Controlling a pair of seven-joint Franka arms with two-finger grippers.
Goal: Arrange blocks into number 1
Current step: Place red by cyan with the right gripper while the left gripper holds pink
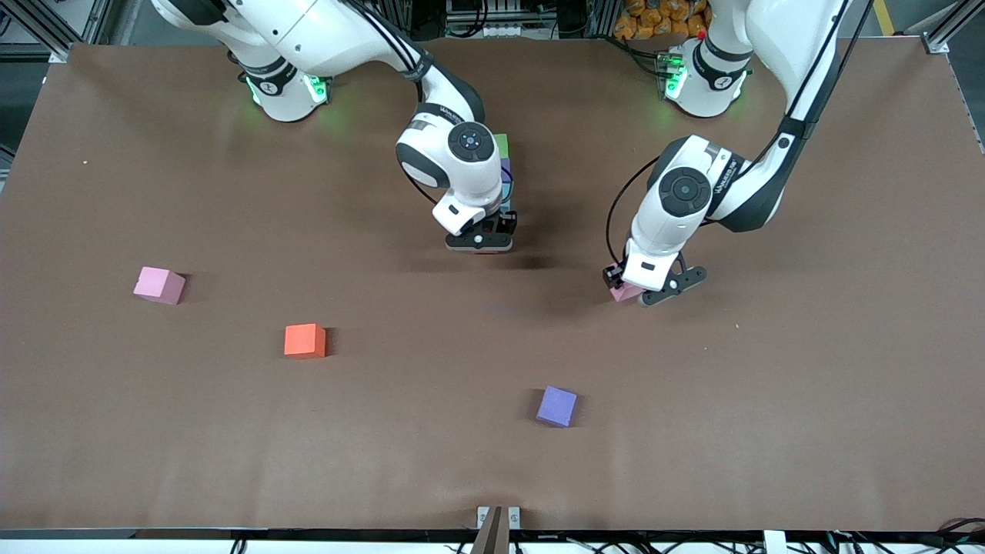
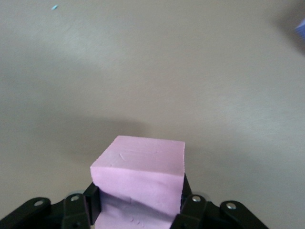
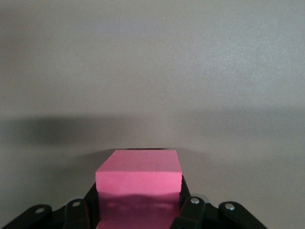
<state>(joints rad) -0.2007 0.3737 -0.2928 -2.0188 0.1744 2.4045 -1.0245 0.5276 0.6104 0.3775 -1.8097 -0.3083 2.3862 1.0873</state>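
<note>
My left gripper (image 1: 629, 294) is low over the table toward the left arm's end, shut on a pale pink block (image 1: 623, 292). In the left wrist view the pale pink block (image 2: 138, 171) is squeezed between the left gripper's (image 2: 138, 212) fingers. My right gripper (image 1: 481, 245) is down at mid-table, shut on a red-pink block (image 3: 139, 174) that fills the right gripper's (image 3: 138, 212) jaws. Just beside that arm's wrist, a green block (image 1: 502, 145) and a purple block (image 1: 505, 168) lie in a column, partly hidden by the arm.
Loose on the brown table (image 1: 808, 385) lie another pink block (image 1: 159, 285) toward the right arm's end, an orange block (image 1: 305, 341) and a purple block (image 1: 556, 405) nearer the front camera. That purple block (image 2: 301, 28) shows at the left wrist view's edge.
</note>
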